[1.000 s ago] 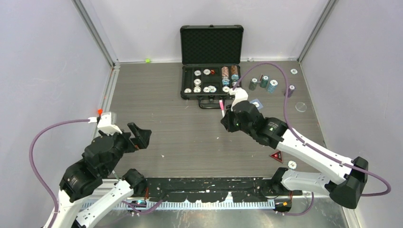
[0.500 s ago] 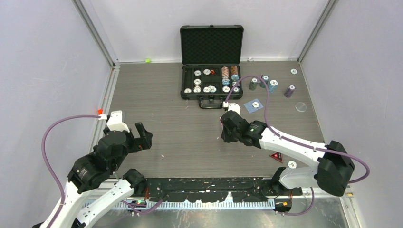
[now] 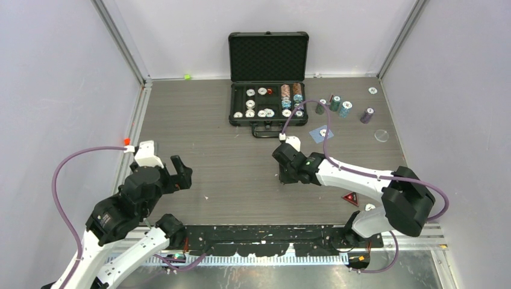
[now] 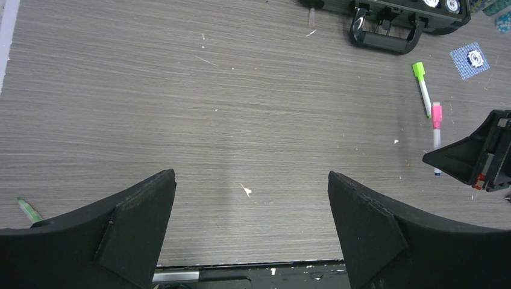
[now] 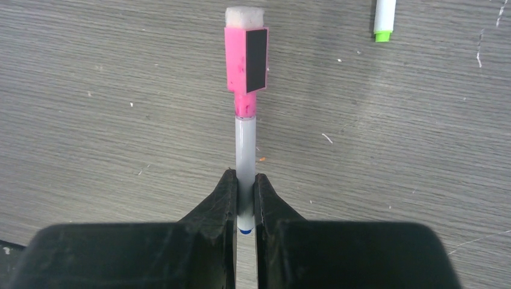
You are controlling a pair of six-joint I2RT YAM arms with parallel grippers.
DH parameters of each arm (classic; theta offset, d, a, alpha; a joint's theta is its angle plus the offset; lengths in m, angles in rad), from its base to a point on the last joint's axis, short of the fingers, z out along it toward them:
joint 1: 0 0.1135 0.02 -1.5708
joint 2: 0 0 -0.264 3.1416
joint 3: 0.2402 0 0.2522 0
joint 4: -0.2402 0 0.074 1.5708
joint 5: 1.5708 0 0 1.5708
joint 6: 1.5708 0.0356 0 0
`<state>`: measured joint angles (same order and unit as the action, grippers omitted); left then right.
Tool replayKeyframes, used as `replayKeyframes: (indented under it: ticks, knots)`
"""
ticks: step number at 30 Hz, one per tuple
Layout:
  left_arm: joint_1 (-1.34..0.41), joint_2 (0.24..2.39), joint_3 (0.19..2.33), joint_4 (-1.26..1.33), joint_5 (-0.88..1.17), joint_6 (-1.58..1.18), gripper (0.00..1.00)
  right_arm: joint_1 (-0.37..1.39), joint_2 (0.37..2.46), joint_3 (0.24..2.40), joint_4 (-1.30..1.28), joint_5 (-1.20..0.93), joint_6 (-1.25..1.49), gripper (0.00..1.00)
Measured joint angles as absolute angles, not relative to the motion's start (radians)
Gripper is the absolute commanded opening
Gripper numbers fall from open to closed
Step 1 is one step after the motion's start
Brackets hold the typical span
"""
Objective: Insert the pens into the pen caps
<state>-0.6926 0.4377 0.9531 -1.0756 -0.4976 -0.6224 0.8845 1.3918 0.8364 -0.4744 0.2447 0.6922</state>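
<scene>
Right gripper (image 5: 244, 183) pinching pink-capped white pen (image 5: 245, 144), green-tipped pen (image 5: 384, 17) beyond

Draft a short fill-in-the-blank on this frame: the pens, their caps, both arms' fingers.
1. The right arm's fingers are shut on a white-barrelled marker pen whose blocky plastic cap is ___.
2. The other white-barrelled pen, lying on the grey wood-grain table, wears a small cap coloured ___.
3. The left arm's fingers stand ___, with nothing between them.

Missing words: pink; green; open.
</scene>
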Motion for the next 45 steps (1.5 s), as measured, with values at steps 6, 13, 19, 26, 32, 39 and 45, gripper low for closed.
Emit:
replayKeyframes:
  ticks: [6,13,19,26,32,39,45]
  knots:
    - [-0.693,0.421,0.949,-1.076,-0.5,-0.623,1.0,0.888,1.443,0.836,-0.471,0.245,0.703,0.02]
    - [-0.693,0.419,0.948,-1.076,-0.505,-0.624,1.0,0.888,1.472,0.836,-0.469,0.245,0.711,0.11]
    - [-0.693,0.419,0.948,-1.076,-0.506,-0.624,1.0,0.889,1.485,0.836,-0.467,0.245,0.713,0.17]
    - [-0.693,0.419,0.948,-1.076,-0.506,-0.624,1.0,0.889,1.487,0.836,-0.466,0.245,0.715,0.23]
    - [-0.693,0.419,0.948,-1.076,-0.506,-0.624,1.0,0.89,1.491,0.835,-0.466,0.245,0.715,0.27]
    - [-0.693,0.421,0.948,-1.076,-0.506,-0.624,1.0,0.891,1.491,0.835,-0.466,0.245,0.715,0.35]
    - [-0.693,0.445,0.948,-1.077,-0.509,-0.624,1.0,0.891,1.49,0.835,-0.469,0.248,0.714,0.43]
